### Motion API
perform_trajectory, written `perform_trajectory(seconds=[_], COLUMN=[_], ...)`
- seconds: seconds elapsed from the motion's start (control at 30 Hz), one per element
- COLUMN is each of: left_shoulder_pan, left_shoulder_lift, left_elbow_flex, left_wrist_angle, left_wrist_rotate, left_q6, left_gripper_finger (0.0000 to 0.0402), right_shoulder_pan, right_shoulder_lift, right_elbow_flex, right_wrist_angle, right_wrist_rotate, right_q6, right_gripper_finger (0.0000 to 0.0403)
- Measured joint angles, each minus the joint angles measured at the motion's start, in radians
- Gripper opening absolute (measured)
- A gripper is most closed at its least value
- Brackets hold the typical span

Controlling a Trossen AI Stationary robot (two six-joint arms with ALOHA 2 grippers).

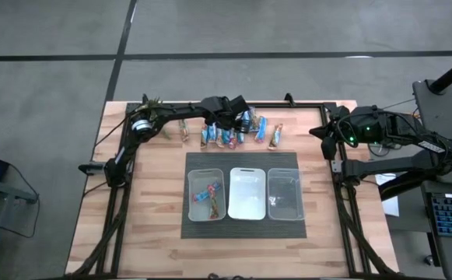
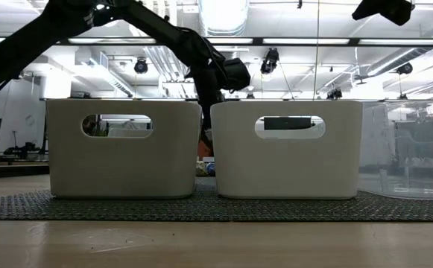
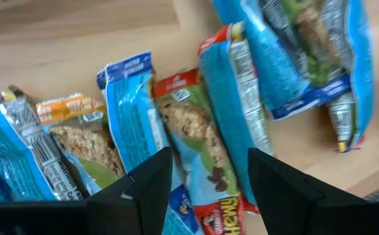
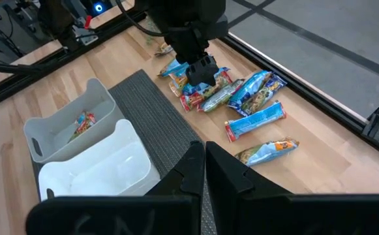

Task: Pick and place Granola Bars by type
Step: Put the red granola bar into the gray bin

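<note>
Several granola bars in blue, red-ended and tan wrappers lie flat in a loose row on the wood at the table's far side, beyond the bins. My left gripper hangs open over the middle of this pile, slanting down. Its two fingers stand on either side of a red-topped blue and green bar; that they touch it does not show. The right wrist view shows the same gripper above the bars. My right gripper waits shut, raised at the table's right side.
Three bins stand side by side on a dark mat at mid table. The left bin holds a few bars. Next to it stand the white middle bin and the clear right bin. A small plant sits at the far left.
</note>
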Motion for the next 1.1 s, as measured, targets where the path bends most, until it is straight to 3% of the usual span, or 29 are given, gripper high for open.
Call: perform_trajectory(seconds=[0.6,1.1], left_shoulder_pan=[0.000,0.031], left_shoulder_lift=[0.001,0.001], left_elbow_flex=[-0.023,0.147], left_wrist_angle=[0.099,0.025], left_wrist_rotate=[0.069,0.076], left_q6=[-0.026,0.036], left_gripper_finger=[0.0181,0.0181], right_shoulder_pan=[0.000,0.001], right_shoulder_lift=[0.000,0.000], right_elbow_flex=[0.000,0.000], right_wrist_angle=[0.000,0.000], right_wrist_rotate=[0.003,0.008], right_q6=[0.005,0.005], right_gripper_finger=[0.0008,0.0008])
